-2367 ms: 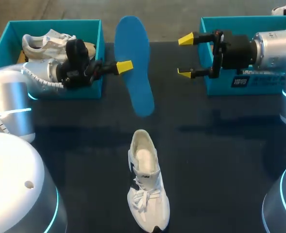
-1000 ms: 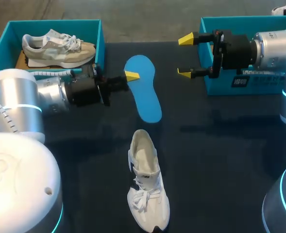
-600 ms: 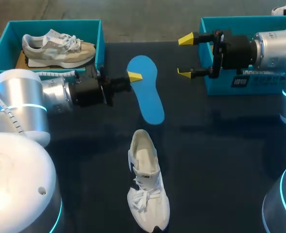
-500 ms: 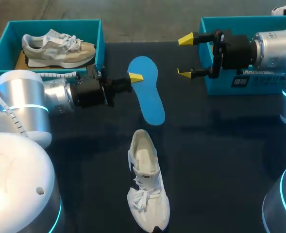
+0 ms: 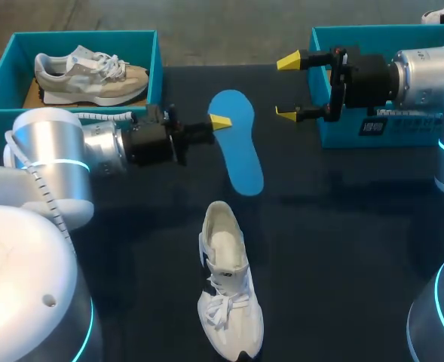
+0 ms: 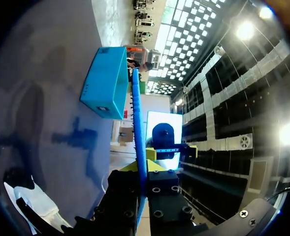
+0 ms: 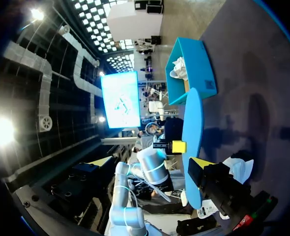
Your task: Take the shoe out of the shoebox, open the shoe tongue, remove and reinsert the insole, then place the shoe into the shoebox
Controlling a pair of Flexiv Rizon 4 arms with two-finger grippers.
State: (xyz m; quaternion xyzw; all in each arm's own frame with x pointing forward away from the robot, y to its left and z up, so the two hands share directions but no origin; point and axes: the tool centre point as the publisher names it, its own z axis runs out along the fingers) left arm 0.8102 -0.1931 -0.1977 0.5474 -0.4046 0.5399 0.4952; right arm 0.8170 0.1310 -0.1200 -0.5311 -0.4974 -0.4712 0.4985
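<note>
Your left gripper [image 5: 220,121] pinches the thin, smooth blue insole [image 5: 244,162] by its round end. The insole sits at 12 o'clock from the soft white shoe [image 5: 228,283] on the dark table [image 5: 342,249]. Your right gripper [image 5: 287,87] is wide open and holds nothing. Since before, the insole has slid toward 3 o'clock.

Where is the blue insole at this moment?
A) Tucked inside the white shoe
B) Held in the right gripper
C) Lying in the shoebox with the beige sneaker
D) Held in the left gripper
D: the left gripper is shut on the blue insole, which the left wrist view shows edge-on between its fingers. The right gripper is open and empty.
</note>
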